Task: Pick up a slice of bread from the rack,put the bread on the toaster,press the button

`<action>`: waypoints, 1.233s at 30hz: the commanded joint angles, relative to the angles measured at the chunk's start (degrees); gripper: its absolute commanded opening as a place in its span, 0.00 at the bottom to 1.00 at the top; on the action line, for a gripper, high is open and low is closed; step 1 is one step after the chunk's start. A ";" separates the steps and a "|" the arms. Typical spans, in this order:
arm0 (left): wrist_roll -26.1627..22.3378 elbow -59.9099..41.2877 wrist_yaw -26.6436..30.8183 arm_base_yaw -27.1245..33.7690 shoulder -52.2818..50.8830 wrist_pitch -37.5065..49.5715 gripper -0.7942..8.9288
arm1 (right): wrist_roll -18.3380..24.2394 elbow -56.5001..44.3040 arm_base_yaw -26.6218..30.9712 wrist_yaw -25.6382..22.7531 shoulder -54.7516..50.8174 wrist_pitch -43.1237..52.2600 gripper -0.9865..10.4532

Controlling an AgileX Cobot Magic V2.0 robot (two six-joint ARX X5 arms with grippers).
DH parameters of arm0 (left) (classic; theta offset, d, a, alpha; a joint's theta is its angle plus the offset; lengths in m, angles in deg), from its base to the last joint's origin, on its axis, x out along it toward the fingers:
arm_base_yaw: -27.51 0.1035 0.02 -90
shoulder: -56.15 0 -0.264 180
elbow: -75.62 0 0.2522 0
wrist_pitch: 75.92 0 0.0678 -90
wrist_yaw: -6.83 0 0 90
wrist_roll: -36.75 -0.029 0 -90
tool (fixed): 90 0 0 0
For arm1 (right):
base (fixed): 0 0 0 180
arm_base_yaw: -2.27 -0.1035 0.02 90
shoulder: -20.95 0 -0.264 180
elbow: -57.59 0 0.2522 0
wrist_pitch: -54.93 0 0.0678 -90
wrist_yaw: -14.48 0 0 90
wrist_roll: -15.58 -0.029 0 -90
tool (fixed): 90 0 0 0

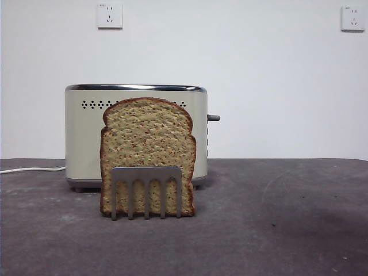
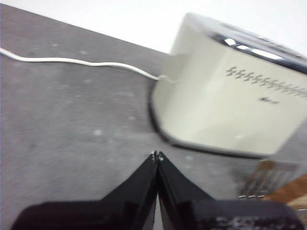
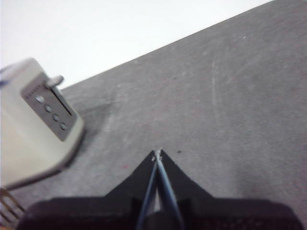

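Note:
The slice of bread (image 1: 148, 146) stands upright in the small grey rack (image 1: 146, 187), in front of the cream toaster (image 1: 77, 135) in the front view. The button (image 1: 214, 118) sticks out of the toaster's right narrow side. My left gripper (image 2: 156, 155) is shut and empty above the table beside the toaster (image 2: 216, 105), with the rack (image 2: 266, 179) and a corner of the bread (image 2: 292, 190) at the picture's edge. My right gripper (image 3: 158, 153) is shut and empty over bare table, apart from the toaster (image 3: 29, 129) and its button (image 3: 55, 80). Neither arm shows in the front view.
A white power cord (image 1: 31, 169) runs from the toaster to the left over the dark grey table (image 1: 276, 224); it also shows in the left wrist view (image 2: 76, 61). A white wall with two sockets (image 1: 109, 15) stands behind.

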 commanded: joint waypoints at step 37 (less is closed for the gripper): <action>-25.29 43.23 -31.91 -4.63 26.23 -27.98 0.07 | 26.73 56.98 -3.93 29.79 40.74 -39.60 0.08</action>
